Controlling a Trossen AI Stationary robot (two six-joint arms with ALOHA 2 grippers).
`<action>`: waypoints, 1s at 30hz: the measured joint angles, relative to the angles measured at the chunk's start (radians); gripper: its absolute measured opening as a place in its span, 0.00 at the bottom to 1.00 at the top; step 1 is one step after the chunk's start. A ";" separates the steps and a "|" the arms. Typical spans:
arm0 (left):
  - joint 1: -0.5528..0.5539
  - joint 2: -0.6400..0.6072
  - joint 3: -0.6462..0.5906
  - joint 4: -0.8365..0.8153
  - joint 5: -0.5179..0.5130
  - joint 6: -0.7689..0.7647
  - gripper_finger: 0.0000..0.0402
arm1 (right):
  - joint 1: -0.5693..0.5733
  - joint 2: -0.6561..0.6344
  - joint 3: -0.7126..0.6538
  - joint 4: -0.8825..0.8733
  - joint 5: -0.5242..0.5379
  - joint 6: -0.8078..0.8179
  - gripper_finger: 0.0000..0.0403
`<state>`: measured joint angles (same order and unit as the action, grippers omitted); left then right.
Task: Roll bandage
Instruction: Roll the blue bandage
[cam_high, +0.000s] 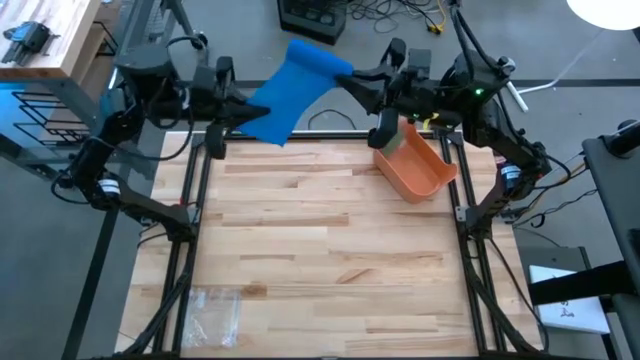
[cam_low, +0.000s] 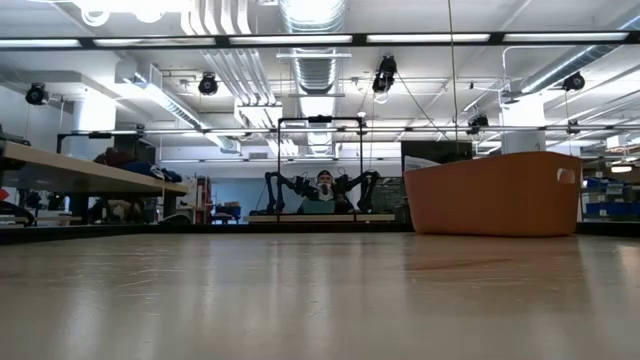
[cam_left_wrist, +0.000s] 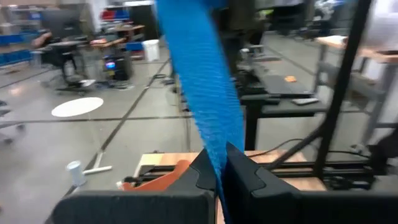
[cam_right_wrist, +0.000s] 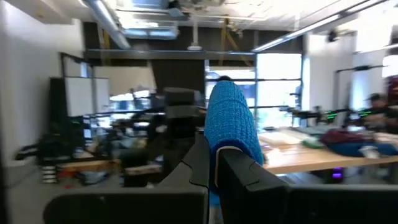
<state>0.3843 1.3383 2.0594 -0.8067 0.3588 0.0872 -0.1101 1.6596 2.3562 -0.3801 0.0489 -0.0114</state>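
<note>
blue bandage (cam_high: 293, 88) stretched in the air beyond the table's (cam_high: 320, 270) far edge, left gripper (cam_high: 238, 113) pinching its lower end, right gripper (cam_high: 345, 78) pinching the upper end, orange bin (cam_high: 414, 165) on table near right arm.

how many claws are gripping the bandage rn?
2. Left claw is shut on the blue bandage at its lower end; right claw is shut on its upper end, both above the table's far edge.

L hand (cam_high: 262, 112) clamped, R hand (cam_high: 345, 78) clamped, both raised
</note>
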 joint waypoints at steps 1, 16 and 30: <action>0.000 -0.005 0.000 -0.004 0.025 0.000 0.00 | 0.000 0.000 0.000 0.001 0.021 -0.009 0.01; -0.003 0.005 -0.013 -0.024 0.097 -0.070 0.00 | -0.005 0.000 0.000 0.089 0.111 -0.082 0.01; -0.017 0.002 -0.014 0.243 0.378 -0.281 0.00 | -0.006 0.049 -0.003 -0.006 0.222 -0.112 0.01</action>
<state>0.3671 1.3404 2.0457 -0.5634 0.7366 -0.1942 -0.1158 1.7090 2.3535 -0.3858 0.2707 -0.1236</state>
